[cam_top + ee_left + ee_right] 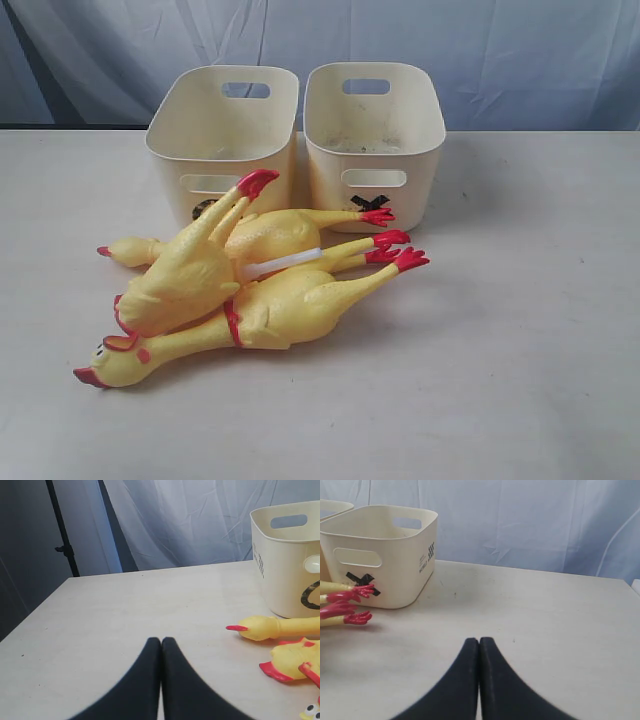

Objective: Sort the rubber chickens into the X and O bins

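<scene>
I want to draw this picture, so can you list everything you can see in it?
rubber chickens: three, yellow with red beaks and feet, piled on the table in front of both tubs
O bin: one, cream, at the back, left in the exterior view, its mark partly hidden
X bin: one, cream, right beside it
table: one, pale, under everything
curtain: one, bluish white, behind the table
left gripper: one, black, shut, holding nothing
right gripper: one, black, shut, holding nothing

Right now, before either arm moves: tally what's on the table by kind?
Rubber chickens: 3
Cream bins (O bin, X bin): 2
Total: 5
</scene>
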You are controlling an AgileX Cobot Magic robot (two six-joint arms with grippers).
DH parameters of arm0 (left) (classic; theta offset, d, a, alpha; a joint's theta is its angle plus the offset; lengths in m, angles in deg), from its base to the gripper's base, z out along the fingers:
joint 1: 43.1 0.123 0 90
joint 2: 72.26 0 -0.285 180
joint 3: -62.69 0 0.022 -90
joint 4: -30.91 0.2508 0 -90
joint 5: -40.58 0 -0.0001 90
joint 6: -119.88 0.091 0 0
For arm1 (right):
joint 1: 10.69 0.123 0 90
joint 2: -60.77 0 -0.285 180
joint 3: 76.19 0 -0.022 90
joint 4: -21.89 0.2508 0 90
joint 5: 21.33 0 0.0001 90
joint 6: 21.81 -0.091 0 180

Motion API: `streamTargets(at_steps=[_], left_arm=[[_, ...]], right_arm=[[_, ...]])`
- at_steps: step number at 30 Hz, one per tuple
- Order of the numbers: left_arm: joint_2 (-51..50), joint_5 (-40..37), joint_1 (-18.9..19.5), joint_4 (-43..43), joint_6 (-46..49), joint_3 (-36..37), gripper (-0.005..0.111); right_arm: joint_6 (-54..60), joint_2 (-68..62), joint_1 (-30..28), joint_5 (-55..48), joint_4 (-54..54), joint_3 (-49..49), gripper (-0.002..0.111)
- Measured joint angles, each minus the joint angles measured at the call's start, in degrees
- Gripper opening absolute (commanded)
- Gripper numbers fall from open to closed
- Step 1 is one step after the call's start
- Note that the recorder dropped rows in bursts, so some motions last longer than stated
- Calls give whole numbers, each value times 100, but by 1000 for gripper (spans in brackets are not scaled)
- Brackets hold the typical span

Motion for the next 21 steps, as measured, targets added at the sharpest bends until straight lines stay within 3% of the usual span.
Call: streamTargets(at_steps=[11,16,21], left_arm=[[0,153,0,422,-44,0,0],[0,908,0,-806,-378,0,0],[0,1483,0,-1304,-441,0,0]], right_arm=[[0,0,0,0,0,0,-1],[0,0,0,0,0,0,-1],[0,0,0,0,0,0,-1]])
